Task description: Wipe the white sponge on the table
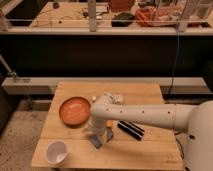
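Note:
A small white object that looks like the white sponge (116, 98) lies on the wooden table (145, 150) near its far middle, partly hidden behind my arm. My white arm reaches in from the right across the table. My gripper (100, 136) points down at the table's front middle, just right of the orange plate and well in front of the sponge. A small bluish piece (96, 142) shows at the gripper's tip, and I cannot tell whether it is part of the gripper or a separate thing.
An orange plate (75, 110) sits on the left of the table. A white cup (56, 152) stands at the front left corner. A black oblong object (130, 129) lies just right of the gripper. A dark counter runs behind the table.

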Controlling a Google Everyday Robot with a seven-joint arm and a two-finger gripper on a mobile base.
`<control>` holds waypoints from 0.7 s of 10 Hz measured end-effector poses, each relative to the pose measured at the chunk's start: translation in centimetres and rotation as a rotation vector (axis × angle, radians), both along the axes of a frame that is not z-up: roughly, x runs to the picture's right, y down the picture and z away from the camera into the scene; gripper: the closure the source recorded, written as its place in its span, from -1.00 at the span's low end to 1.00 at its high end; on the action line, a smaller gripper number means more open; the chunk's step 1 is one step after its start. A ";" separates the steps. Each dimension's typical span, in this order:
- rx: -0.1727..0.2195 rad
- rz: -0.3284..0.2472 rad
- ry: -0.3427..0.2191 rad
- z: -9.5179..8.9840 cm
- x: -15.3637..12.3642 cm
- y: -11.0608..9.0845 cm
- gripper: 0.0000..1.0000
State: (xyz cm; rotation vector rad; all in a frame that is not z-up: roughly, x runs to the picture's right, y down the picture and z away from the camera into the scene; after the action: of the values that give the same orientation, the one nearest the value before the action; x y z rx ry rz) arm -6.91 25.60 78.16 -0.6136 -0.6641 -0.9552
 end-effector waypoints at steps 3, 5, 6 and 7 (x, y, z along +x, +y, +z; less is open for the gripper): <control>-0.076 -0.005 -0.005 1.0 -0.2 1.0 -0.29; -0.085 -0.017 0.003 1.2 -0.3 1.1 -0.22; -0.082 -0.022 0.007 1.2 -0.5 1.0 -0.22; -0.079 -0.025 0.015 1.2 -0.3 1.0 -0.23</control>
State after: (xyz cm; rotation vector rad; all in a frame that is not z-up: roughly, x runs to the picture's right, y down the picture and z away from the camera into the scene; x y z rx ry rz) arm -7.24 26.57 79.34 -0.6998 -0.6850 -0.9498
